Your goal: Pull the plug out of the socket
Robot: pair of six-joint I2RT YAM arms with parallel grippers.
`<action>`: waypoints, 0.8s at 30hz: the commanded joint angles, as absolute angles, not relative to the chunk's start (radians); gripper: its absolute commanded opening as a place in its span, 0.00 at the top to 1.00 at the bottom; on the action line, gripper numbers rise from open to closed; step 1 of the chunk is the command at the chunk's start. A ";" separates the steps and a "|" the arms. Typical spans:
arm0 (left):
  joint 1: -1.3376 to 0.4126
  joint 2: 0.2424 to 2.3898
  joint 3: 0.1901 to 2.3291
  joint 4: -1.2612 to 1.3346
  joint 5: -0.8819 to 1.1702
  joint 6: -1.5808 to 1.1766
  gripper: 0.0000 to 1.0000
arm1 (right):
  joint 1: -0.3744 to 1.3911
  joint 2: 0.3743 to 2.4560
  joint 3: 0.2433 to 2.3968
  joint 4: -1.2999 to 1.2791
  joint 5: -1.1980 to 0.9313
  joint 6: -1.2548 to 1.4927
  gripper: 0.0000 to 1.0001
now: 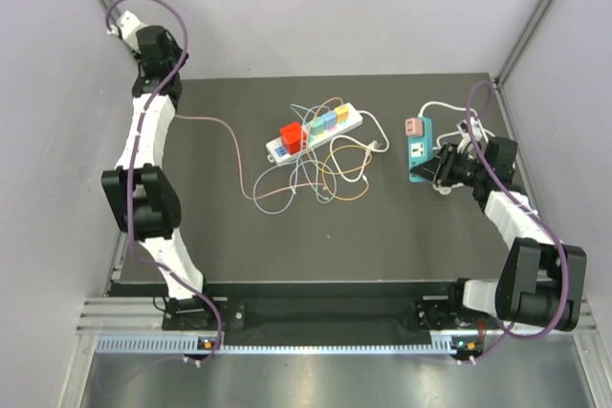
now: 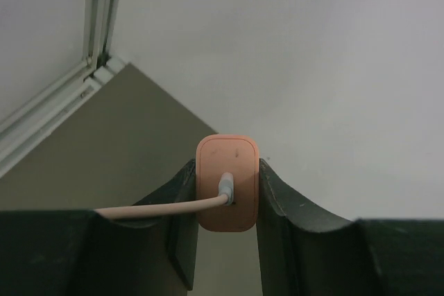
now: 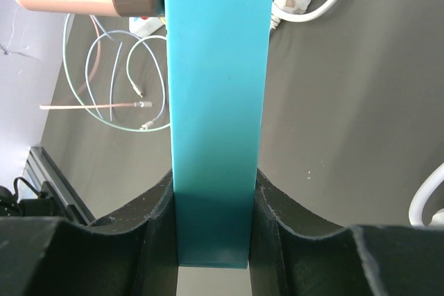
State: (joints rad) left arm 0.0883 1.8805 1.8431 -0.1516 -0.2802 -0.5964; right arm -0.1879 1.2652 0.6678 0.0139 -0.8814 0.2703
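1. Nearest, at about 3 o'clock on the table [image 1: 239, 246], the right gripper [image 1: 427, 167] is clamped across the teal power strip [image 1: 419, 148], jaws tight on its long sides. I take this as a brace, so the strip cannot lift or slide when something is tugged from it.
2. A pink plug [image 1: 414, 126] sits seated at the strip's far end, toward 12 o'clock from the grip and clear of the fingers.
3. Around the centre lies a white power strip [image 1: 277, 148] carrying a row of coloured plugs [image 1: 316, 126], with a tangle of thin cables [image 1: 316, 174] spilling toward 6 o'clock.
4. Farthest, raised past the table's 10 o'clock corner, the left gripper [image 2: 227, 171] pinches a peach plug [image 2: 239, 157] by its sides. Its cable [image 2: 152, 207] trails back toward the tangle. This plug is in no socket, so its pull looks done. I guess it is held high to draw the lead clear.
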 commanded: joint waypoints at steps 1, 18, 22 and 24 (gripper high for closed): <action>0.083 1.920 1.813 -0.060 -0.230 -0.664 1.00 | -0.199 1.252 0.692 0.080 -0.920 0.239 1.00; 0.124 2.281 1.894 -0.069 -0.196 -0.673 0.99 | -0.201 1.285 0.699 0.055 -0.919 0.216 1.00; 0.146 2.335 1.934 -0.081 -0.184 -0.696 0.92 | -0.199 1.282 0.703 0.052 -0.910 0.207 1.00; 0.155 2.361 1.953 -0.084 -0.173 -0.695 0.85 | -0.201 1.284 0.703 0.049 -0.904 0.206 1.00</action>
